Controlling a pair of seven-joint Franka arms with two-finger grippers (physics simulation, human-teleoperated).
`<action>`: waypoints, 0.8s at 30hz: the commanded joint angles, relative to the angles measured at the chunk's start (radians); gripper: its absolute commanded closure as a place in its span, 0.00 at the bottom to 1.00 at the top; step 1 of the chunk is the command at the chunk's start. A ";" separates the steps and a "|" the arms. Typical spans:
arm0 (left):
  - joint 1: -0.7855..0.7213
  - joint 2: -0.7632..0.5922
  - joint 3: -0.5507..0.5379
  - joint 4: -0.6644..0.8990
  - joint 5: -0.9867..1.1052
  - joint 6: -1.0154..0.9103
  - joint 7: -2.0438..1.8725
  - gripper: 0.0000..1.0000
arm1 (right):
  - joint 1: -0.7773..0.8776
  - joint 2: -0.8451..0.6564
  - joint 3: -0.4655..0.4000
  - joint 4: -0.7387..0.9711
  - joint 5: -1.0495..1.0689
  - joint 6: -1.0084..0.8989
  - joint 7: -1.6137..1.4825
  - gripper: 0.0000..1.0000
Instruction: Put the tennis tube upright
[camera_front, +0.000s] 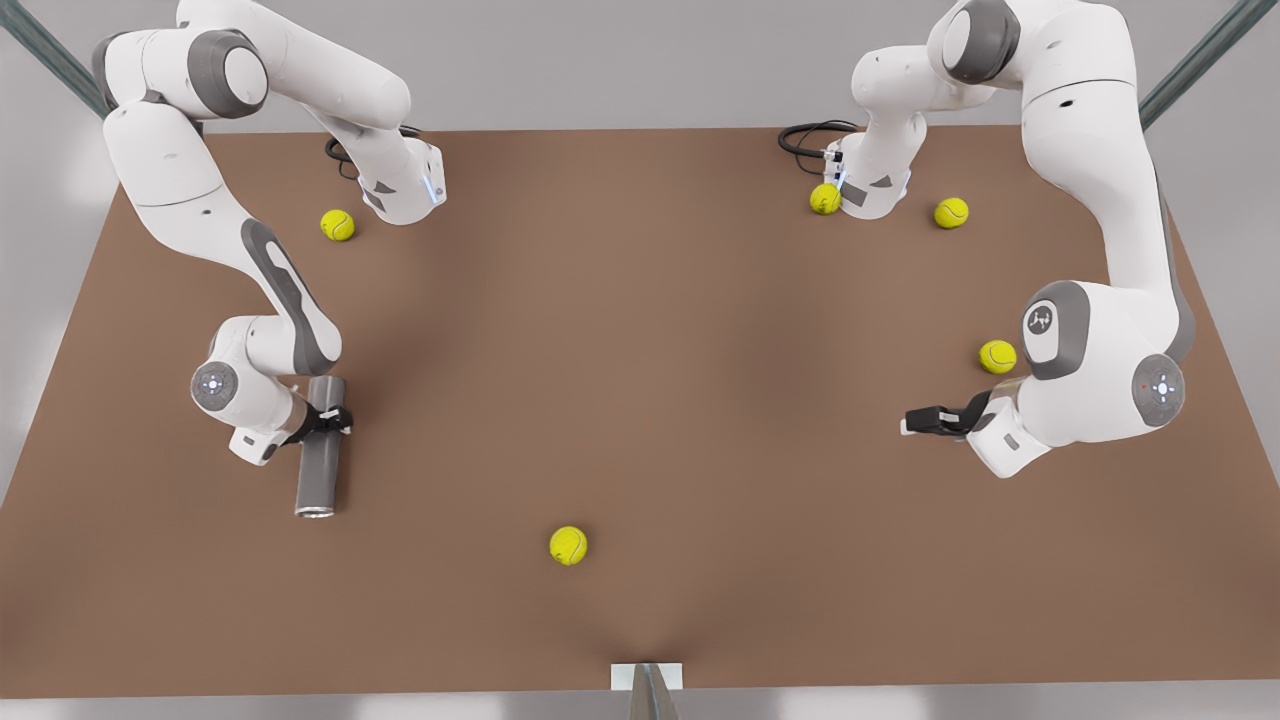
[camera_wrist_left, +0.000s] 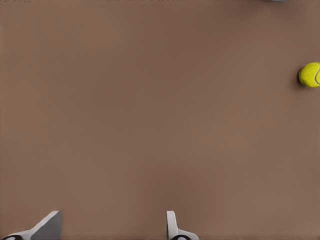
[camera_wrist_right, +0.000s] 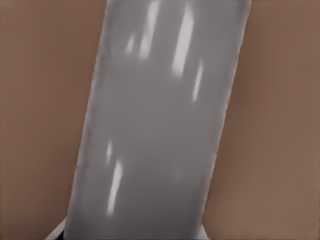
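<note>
The tennis tube (camera_front: 320, 450) is a dark-grey cylinder lying flat on the brown table (camera_front: 640, 400) at the front view's left, its silvery rim (camera_front: 314, 512) towards the near edge. My right gripper (camera_front: 332, 420) reaches across the tube's upper part and is shut on it. Close up in the right wrist view, the tube (camera_wrist_right: 160, 120) runs between that gripper's fingertips (camera_wrist_right: 204, 233). My left gripper (camera_front: 915, 422) waits at the front view's right, high over bare table, far from the tube. In the left wrist view it (camera_wrist_left: 111, 231) is open with nothing between its fingers (camera_wrist_left: 171, 226).
Several yellow-green tennis balls lie around: one (camera_front: 568, 545) near the front middle, one (camera_front: 997, 357) beside the left arm, two (camera_front: 825, 199) (camera_front: 951, 213) by the far right base, one (camera_front: 337, 225) at far left. A ball (camera_wrist_left: 310, 75) lies ahead of the left gripper.
</note>
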 joint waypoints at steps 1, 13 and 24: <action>0.000 0.000 0.000 0.000 0.000 0.000 0.000 0.00 | 0.000 0.000 0.000 0.000 0.000 0.000 0.000 0.20; 0.000 -0.003 0.000 0.003 0.000 -0.001 -0.001 0.00 | 0.000 0.000 0.000 0.000 0.000 0.000 0.000 0.20; 0.000 -0.003 0.000 0.005 0.000 -0.001 -0.001 0.00 | 0.000 0.000 0.000 0.000 0.000 0.000 0.000 0.23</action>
